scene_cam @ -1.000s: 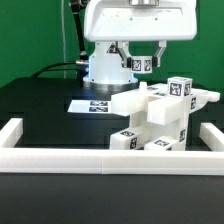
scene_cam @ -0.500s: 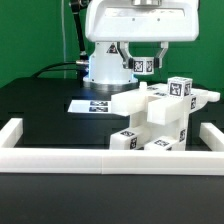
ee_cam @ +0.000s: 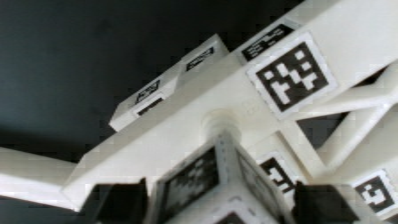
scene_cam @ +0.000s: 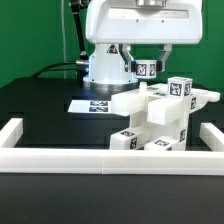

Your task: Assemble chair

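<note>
The partly built chair point(scene_cam: 160, 118), white blocky pieces with black-and-white tags, stands at the exterior view's right, just behind the front border. Its flat slab point(scene_cam: 128, 101) juts toward the exterior view's left. My gripper point(scene_cam: 144, 62) hangs above and behind it, shut on a small white tagged chair part point(scene_cam: 143, 69). In the wrist view the held part point(ee_cam: 222, 190) sits between my dark fingers point(ee_cam: 114, 198), and the chair's tagged pieces point(ee_cam: 285, 75) lie close beneath it.
The marker board point(scene_cam: 92, 104) lies flat on the black table to the left of the chair. A long low white border frame point(scene_cam: 100, 160) runs along the front and both sides. The robot's white base point(scene_cam: 105, 65) stands behind.
My gripper with the held part has shifted slightly to the exterior view's right and a little lower. The chair has not moved.
</note>
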`<action>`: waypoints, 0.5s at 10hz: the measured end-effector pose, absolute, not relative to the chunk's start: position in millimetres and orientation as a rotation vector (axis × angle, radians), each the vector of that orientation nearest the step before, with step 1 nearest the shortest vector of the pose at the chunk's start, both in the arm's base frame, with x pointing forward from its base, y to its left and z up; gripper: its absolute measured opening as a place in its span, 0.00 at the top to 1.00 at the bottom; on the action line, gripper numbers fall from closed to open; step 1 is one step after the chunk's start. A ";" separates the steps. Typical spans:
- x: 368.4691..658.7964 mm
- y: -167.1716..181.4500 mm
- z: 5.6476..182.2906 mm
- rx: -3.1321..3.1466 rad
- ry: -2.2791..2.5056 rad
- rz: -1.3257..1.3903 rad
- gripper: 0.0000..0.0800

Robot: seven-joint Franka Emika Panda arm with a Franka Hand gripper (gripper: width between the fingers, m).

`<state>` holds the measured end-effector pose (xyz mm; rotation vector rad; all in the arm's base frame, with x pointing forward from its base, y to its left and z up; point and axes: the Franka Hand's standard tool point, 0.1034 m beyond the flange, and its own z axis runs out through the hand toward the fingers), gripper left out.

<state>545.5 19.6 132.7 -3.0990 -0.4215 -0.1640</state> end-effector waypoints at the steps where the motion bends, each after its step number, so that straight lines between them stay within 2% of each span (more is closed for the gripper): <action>1: 545.2 19.7 132.4 -3.099 -0.422 -0.163 0.51; 5: 538.2 20.8 126.8 -3.099 -0.420 -0.140 0.51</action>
